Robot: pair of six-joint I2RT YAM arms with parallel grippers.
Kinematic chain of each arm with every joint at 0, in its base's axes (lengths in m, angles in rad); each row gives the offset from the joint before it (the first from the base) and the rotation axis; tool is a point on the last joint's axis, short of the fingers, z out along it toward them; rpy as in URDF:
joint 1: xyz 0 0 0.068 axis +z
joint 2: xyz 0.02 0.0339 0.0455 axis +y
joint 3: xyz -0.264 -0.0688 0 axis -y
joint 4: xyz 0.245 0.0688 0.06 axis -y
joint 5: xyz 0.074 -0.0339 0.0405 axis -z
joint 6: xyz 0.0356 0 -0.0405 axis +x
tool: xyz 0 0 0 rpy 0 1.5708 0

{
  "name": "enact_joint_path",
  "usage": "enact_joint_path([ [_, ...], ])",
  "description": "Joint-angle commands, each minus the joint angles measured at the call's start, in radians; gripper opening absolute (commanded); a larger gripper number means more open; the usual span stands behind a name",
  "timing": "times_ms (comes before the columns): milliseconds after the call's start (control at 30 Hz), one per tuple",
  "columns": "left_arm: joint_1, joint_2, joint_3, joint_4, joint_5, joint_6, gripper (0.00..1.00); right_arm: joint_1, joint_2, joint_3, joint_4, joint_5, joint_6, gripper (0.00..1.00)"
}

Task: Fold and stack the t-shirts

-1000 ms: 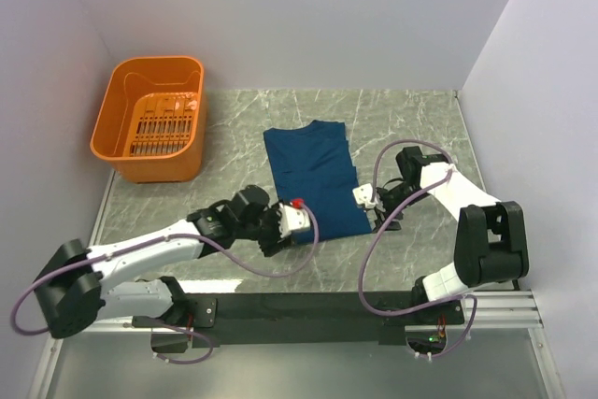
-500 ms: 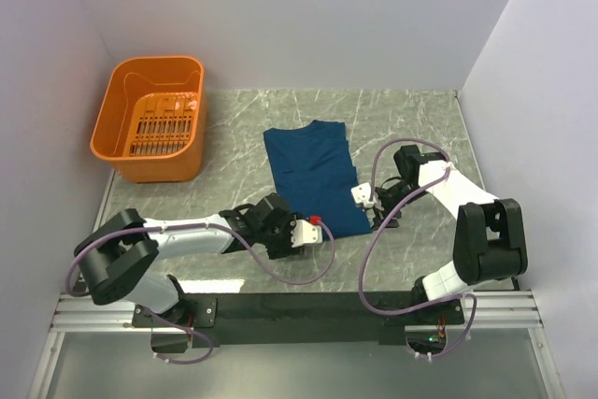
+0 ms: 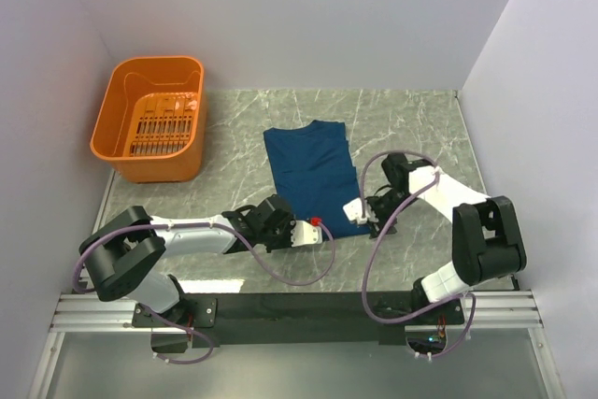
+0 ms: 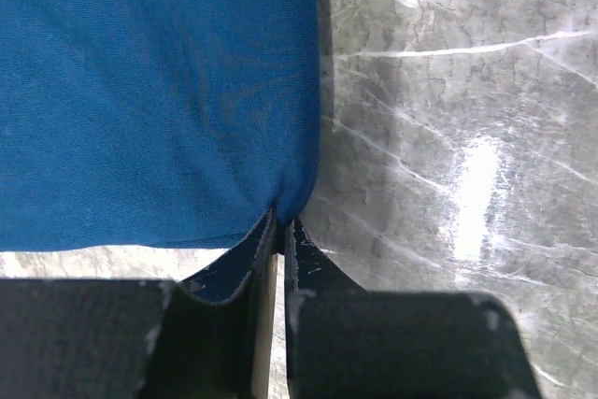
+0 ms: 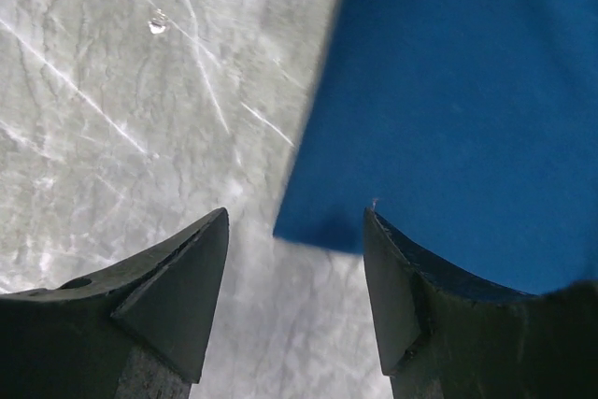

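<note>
A dark blue t-shirt (image 3: 313, 175) lies flat in the middle of the marble table. My left gripper (image 3: 316, 229) sits low at the shirt's near-left corner and is shut on that corner. In the left wrist view the t-shirt (image 4: 159, 91) fills the upper left and its corner is pinched in the left gripper (image 4: 279, 223). My right gripper (image 3: 363, 217) stands open at the near-right corner. In the right wrist view that corner of the t-shirt (image 5: 448, 91) lies between the spread fingers of the right gripper (image 5: 294, 223), touching neither.
An orange basket (image 3: 154, 163) stands at the far left of the table. Walls close in the table on the left, back and right. The black rail (image 3: 299, 306) carrying the arm bases runs along the near edge.
My left gripper moved down to the shirt's corner and shut on it. The right gripper slid a little left and nearer, still open.
</note>
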Motion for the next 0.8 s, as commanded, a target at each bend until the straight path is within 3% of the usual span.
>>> enact_joint_path([
  [0, -0.003, -0.026, -0.004, 0.019, -0.012, -0.003, 0.10, 0.053, -0.017, -0.033, 0.088, 0.059, 0.017, 0.66],
  [267, -0.003, -0.040, -0.010, 0.019, 0.012, -0.020, 0.09, 0.156, -0.038, -0.132, 0.308, 0.170, 0.162, 0.59],
  [367, -0.003, -0.046, -0.010, 0.020, 0.017, -0.020, 0.07, 0.172, -0.049, -0.164, 0.351, 0.188, 0.192, 0.47],
  [500, -0.002, -0.051, -0.013, 0.019, 0.041, -0.016, 0.01, 0.173, -0.067, -0.167, 0.381, 0.182, 0.242, 0.17],
  [600, -0.002, -0.069, -0.013, 0.011, 0.069, -0.006, 0.01, 0.153, -0.084, -0.141, 0.332, 0.138, 0.264, 0.02],
  [767, 0.045, -0.112, 0.022, -0.082, 0.215, 0.004, 0.01, 0.041, -0.084, 0.000, 0.078, -0.014, 0.227, 0.00],
])
